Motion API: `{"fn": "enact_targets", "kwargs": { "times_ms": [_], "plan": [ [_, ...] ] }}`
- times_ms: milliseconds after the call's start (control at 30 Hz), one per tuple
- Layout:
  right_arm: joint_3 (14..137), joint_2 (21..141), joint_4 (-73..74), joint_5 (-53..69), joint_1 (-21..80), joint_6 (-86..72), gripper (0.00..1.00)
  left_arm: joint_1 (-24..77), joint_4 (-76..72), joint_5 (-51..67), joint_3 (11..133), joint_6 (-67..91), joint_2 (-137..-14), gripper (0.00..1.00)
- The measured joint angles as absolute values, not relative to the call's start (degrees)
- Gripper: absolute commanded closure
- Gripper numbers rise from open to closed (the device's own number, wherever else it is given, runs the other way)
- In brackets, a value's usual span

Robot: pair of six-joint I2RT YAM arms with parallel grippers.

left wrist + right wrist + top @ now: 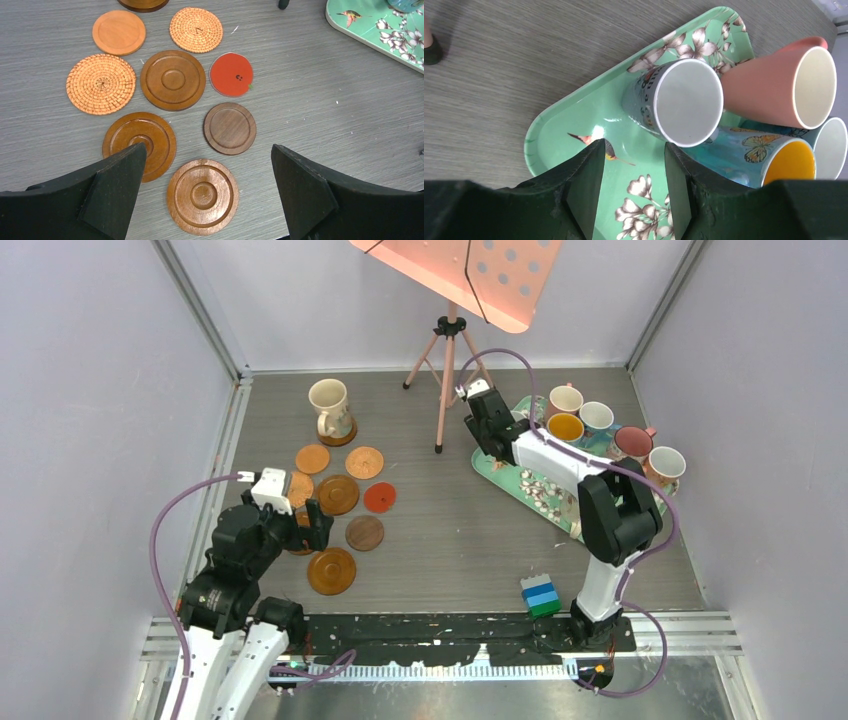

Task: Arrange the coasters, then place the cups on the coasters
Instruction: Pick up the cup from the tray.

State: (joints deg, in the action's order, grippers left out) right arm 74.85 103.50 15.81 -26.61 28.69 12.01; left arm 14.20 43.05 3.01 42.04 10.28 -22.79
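top: high overview | left wrist: near coasters [173, 80] | right wrist: near tray [574, 117]

I see a grey wood-grain table [450, 530] boxed in by pale walls [80, 390]. Toward the back stands a pink-legged tripod [446, 380], topped by a tilted pink perforated panel [470, 270]. On the right, a mint floral tray [492, 473] with a bird print lies askew. A small stack of green, blue and white blocks [541, 596] sits near the front edge.

Printed lettering on the grey cup [674, 102] is partly hidden, unreadable; no other text legible.
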Motion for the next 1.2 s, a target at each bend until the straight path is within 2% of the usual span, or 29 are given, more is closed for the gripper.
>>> {"fn": "enact_targets", "kwargs": {
  "times_ms": [600,733,867,1000,1200],
  "plan": [
    [78.65,110.21,14.85,-26.63,25.3,17.12,0.48,14.2,43.07,2.57,42.02,10.13,-23.4,0.01],
    [78.67,110.37,14.68,-25.82,25.02,18.5,0.55,14.2,43.07,2.55,42.02,10.11,-23.44,0.01],
    [79.5,110.54,14.68,-24.93,25.02,19.53,0.76,14.2,43.07,2.46,42.02,10.09,-23.92,0.01],
    [79.72,110.54,15.64,-24.23,25.02,19.9,0.88,14.2,43.07,2.07,42.02,10.09,-24.03,0.01],
    [79.72,108.97,19.66,-23.4,25.69,20.91,0.94,14.2,43.09,1.28,42.02,10.13,-24.03,0.01]
  ]
}}
